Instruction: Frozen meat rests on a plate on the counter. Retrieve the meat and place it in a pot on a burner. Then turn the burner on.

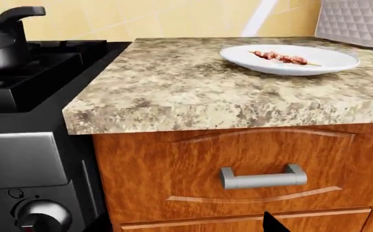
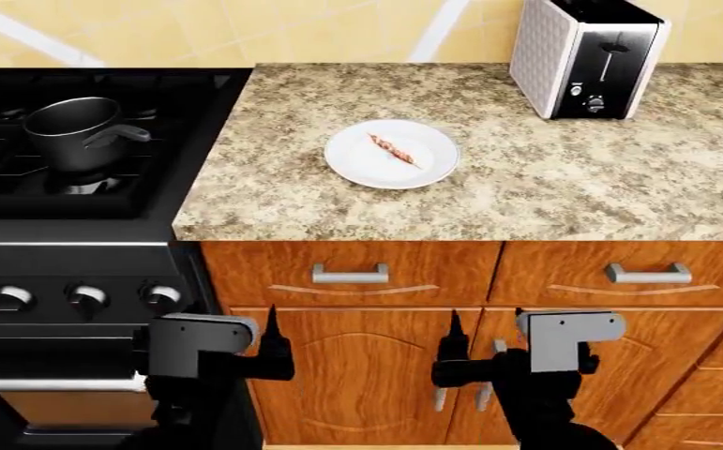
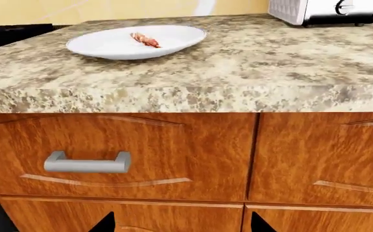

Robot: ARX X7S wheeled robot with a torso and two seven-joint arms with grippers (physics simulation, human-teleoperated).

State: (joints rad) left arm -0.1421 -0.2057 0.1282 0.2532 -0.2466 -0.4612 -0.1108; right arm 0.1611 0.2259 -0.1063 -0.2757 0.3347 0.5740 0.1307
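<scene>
The frozen meat, a small reddish-brown strip on a thin skewer, lies on the white plate on the granite counter. It also shows in the left wrist view and the right wrist view. The dark grey pot with its long handle stands on a stove burner at the left. My left gripper and right gripper hang low in front of the cabinet doors, well below the counter. Both are open and empty.
A silver toaster stands at the counter's back right. Stove knobs line the black stove front. Drawers with metal handles sit under the counter edge. A tiled wall is behind.
</scene>
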